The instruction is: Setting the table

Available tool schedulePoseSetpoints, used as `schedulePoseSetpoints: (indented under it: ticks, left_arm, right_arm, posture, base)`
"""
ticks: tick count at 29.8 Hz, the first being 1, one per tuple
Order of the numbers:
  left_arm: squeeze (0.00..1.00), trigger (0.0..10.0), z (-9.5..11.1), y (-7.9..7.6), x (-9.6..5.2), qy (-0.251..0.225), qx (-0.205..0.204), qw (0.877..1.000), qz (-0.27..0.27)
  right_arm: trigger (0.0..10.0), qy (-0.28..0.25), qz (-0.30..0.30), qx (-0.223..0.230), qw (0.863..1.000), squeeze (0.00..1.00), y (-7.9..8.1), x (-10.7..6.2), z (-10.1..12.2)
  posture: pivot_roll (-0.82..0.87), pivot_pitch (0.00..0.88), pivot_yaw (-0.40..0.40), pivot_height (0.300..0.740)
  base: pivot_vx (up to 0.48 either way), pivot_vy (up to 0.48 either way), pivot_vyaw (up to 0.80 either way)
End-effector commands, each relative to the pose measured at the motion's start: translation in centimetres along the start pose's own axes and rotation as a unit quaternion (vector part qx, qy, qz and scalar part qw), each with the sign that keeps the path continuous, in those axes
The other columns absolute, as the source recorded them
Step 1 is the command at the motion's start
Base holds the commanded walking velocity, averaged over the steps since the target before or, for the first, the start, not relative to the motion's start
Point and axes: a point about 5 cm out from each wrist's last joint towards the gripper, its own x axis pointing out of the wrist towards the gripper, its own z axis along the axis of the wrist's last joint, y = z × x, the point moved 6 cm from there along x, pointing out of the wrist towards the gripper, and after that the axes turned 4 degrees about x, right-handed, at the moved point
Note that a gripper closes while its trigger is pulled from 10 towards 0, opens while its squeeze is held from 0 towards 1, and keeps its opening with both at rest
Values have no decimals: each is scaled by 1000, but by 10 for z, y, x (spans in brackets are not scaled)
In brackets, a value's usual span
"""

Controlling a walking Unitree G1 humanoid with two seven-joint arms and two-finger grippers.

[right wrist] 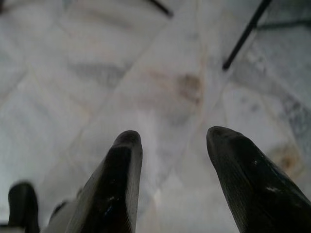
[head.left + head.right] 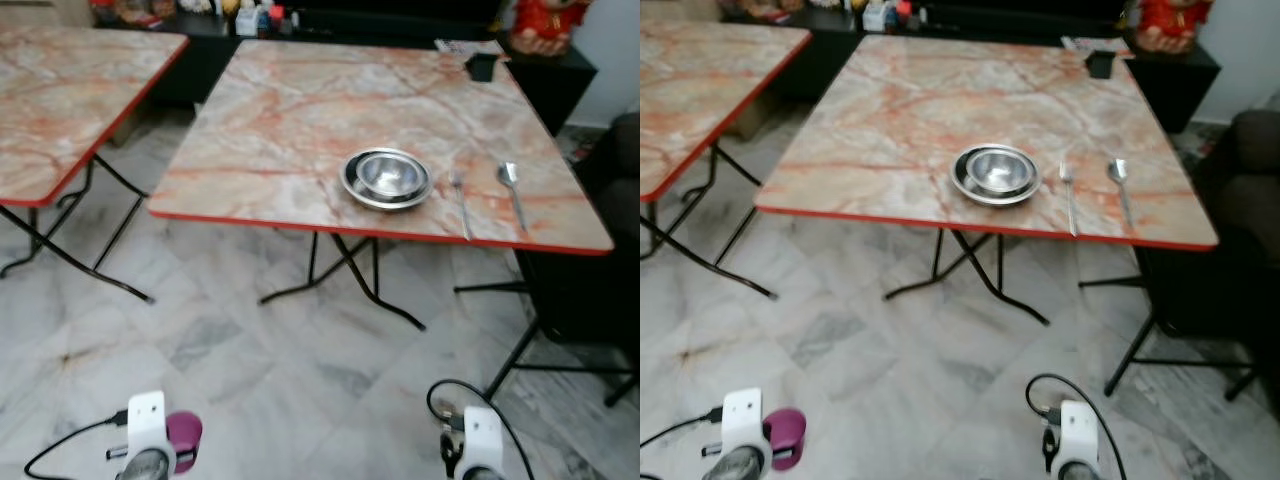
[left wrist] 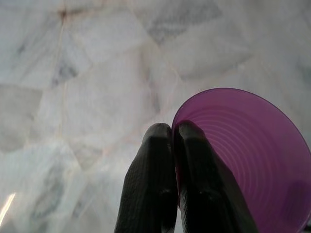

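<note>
A purple cup (image 3: 245,160) is pinched by its rim between the two fingers of the left gripper (image 3: 172,133), held low over the marble floor (image 3: 97,87), well short of the table (image 2: 300,120). On that table, near its front edge, a steel bowl (image 2: 388,178) sits in a larger steel one, with a fork (image 2: 461,200) just beside it and a spoon (image 2: 513,190) beyond the fork. The right gripper (image 1: 172,141) hangs spread wide, grasping nothing, above the floor.
</note>
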Motion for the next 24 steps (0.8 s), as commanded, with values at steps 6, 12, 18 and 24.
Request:
schedulePoseSetpoints:
  ticks: [6, 12, 18, 24]
  left_arm:
    - [0, 10000, -8, 8, -1, 12, -8, 1000, 15]
    - [0, 10000, -5, 7, -1, 8, -7, 1000, 11]
    - [0, 10000, -4, 7, 0, 6, -3, 1000, 11]
    - [0, 10000, -3, 9, 0, 4, 0, 1000, 14]
  right_arm:
    - [10000, 6, 5, 5, 1000, 0, 4, 0, -3]
    - [10000, 7, 6, 10, 1000, 0, 5, 0, -2]
    - [10000, 4, 8, 9, 1000, 0, 6, 0, -3]
    - [10000, 6, 8, 19, 1000, 0, 8, -1, -5]
  posture:
    - [24, 149, -34, 740]
    - [23, 149, -33, 740]
    - [24, 149, -27, 740]
    - [27, 148, -23, 740]
  base:
    - [157, 0, 0]
    - [335, 0, 0]
    - [358, 0, 0]
    - [375, 0, 0]
